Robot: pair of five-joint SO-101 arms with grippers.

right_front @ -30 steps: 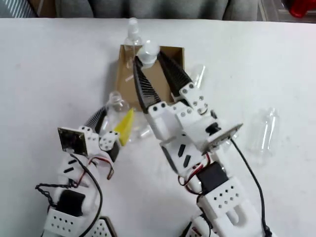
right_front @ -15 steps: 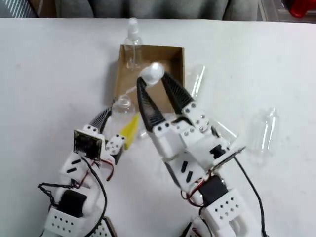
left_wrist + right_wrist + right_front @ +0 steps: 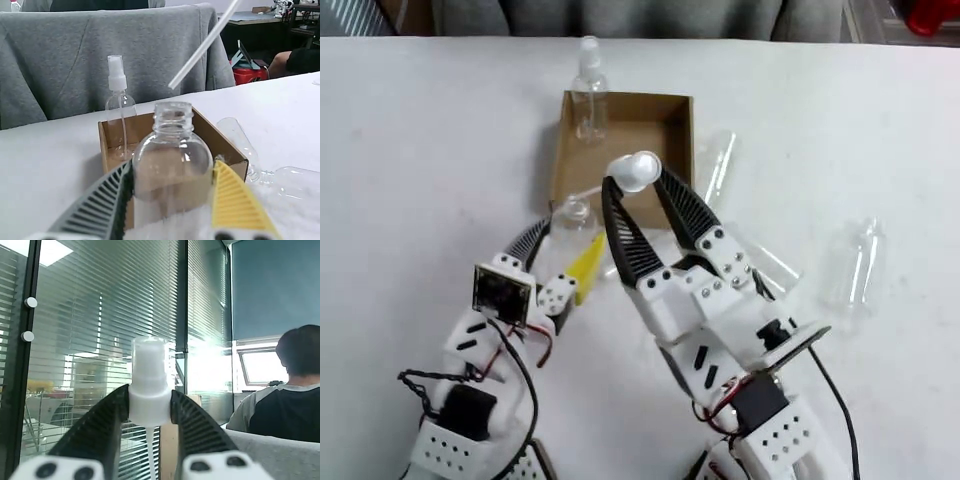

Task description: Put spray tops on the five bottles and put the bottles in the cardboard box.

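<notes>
Right arm pulled back toward 6 o'clock with its load. High view: right gripper (image 3: 633, 180) clamped on a white plastic spray top (image 3: 634, 168); left gripper (image 3: 570, 230), at 7 o'clock of the brown cardboard box (image 3: 672, 112), closed around a clear uncapped plastic bottle (image 3: 572, 212). A capped clear bottle (image 3: 588, 95) stands at the box's 11 o'clock corner. Left wrist: thin white dip tube (image 3: 200, 42) hangs slanted above the open neck, not in it. Right wrist: jaws pinch the top's collar. Step looks like capping; next needs tube aligned over neck, then lowered.
</notes>
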